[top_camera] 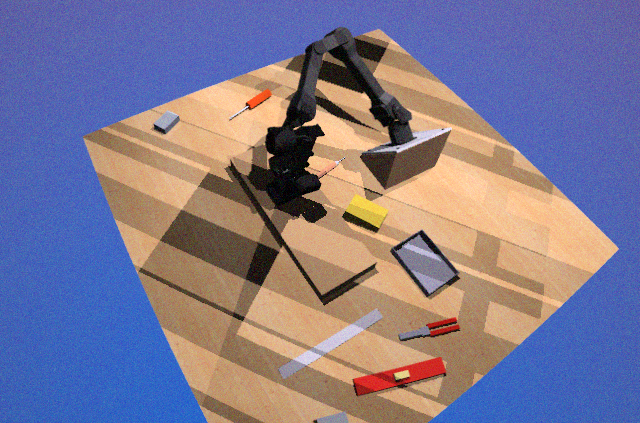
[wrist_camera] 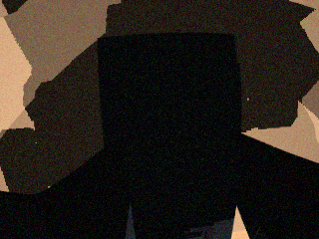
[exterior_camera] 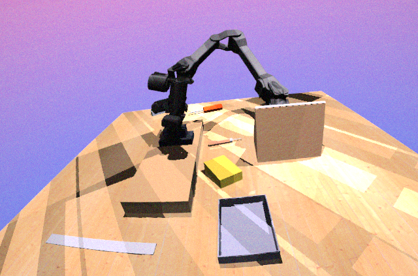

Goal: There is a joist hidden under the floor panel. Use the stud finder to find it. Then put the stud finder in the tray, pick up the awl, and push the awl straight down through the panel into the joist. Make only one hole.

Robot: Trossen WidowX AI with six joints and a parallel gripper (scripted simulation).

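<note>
My gripper (top_camera: pixel 287 189) (exterior_camera: pixel 174 132) is shut on the stud finder (top_camera: pixel 296 190) (exterior_camera: pixel 179 139) (wrist_camera: pixel 166 139), a dark block. It holds it flat on the far end of the raised wooden floor panel (top_camera: pixel 325 258) (exterior_camera: pixel 162 178). In the wrist view the stud finder fills the middle in shadow and no light shows on it. The awl (top_camera: pixel 330 167) (exterior_camera: pixel 224 141), with a pinkish handle and a thin tip, lies on the table just beyond the panel's far right corner. The grey tray (top_camera: pixel 424 263) (exterior_camera: pixel 246 229) stands empty to the right of the panel's near end.
A yellow block (top_camera: pixel 366 210) (exterior_camera: pixel 223 169) lies between the panel and the tray. The arm's base stands on a box (top_camera: pixel 408 154) (exterior_camera: pixel 290 131). An orange screwdriver (top_camera: pixel 253 102) (exterior_camera: pixel 211 107) and a grey block (top_camera: pixel 166 121) lie at the back. A grey strip (top_camera: pixel 330 343) (exterior_camera: pixel 101 244), pliers (top_camera: pixel 427 329) and a red level (top_camera: pixel 399 375) lie in front.
</note>
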